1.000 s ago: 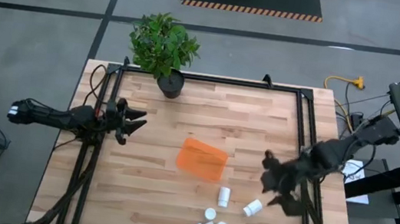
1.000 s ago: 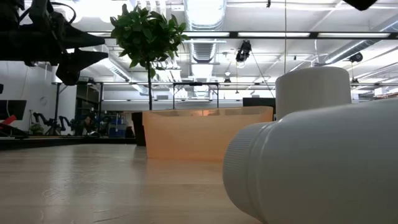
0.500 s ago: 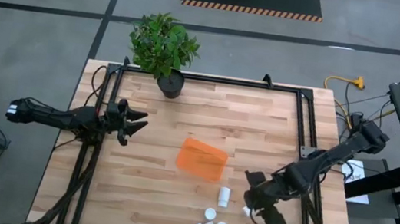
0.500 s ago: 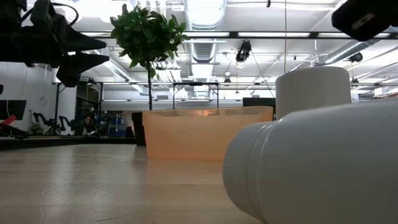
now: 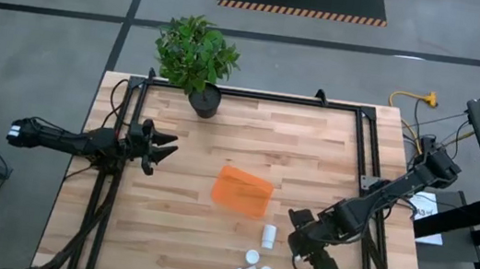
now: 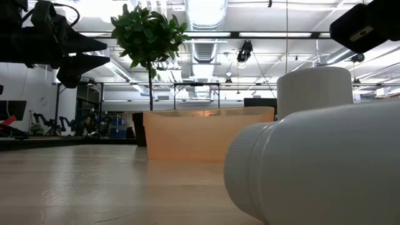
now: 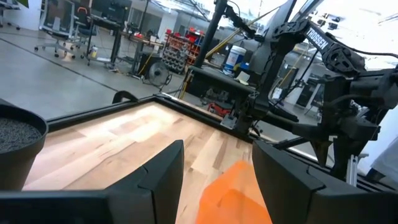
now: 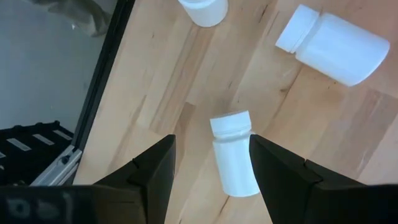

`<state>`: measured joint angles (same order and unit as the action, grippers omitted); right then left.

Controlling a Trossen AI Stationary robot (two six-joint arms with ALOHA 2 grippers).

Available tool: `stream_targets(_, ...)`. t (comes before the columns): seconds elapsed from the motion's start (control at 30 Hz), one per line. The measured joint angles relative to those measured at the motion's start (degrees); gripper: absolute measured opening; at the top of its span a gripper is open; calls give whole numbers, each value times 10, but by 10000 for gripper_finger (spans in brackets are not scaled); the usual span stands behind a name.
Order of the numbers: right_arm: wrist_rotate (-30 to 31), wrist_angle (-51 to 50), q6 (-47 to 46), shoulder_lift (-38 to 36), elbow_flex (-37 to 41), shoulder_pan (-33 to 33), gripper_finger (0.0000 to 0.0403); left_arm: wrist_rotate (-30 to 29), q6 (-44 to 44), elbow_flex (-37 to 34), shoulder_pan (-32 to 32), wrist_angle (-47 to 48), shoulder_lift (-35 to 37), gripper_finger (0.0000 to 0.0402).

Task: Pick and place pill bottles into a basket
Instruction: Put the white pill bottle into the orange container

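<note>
While hidden overhead, wrist view shows bottle (image 8: 234, 154).

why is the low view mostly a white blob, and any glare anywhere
Low view: a pill bottle lies right against the lens, so it fills the right side and looks soft; bright ceiling lights wash out the top. High view: even light, the right gripper hides part of the bottle group. Right wrist view: a lying bottle between the open jaws is sharp, without glare.
</note>
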<state>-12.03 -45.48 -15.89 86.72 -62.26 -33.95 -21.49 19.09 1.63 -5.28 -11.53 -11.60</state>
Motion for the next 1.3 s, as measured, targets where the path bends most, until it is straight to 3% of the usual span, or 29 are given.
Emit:
stream_targets(0.17, -1, 0, -2, 0, 0, 0, 213, 0, 0, 0, 0, 0, 0, 173)
stream_targets(0.43, 1, 0, 52, 0, 2, 0, 322, 0, 0, 0, 0, 0, 0, 173)
stream_targets(0.57, 34, 2, 94, 1, 6, 0, 349, 0, 0, 0, 0, 0, 0, 173)
stream_targets(0.83, 46, 78, 114, 12, 38, -1, 344, 0, 0, 0, 0, 0, 0, 173)
stream_targets(1.2, 38, 87, 86, 120, 38, -3, 329, 0, 0, 0, 0, 0, 0, 173)
stream_targets(1.3, 10, 86, 76, 141, 38, -3, 329, 0, 0, 0, 0, 0, 0, 173)
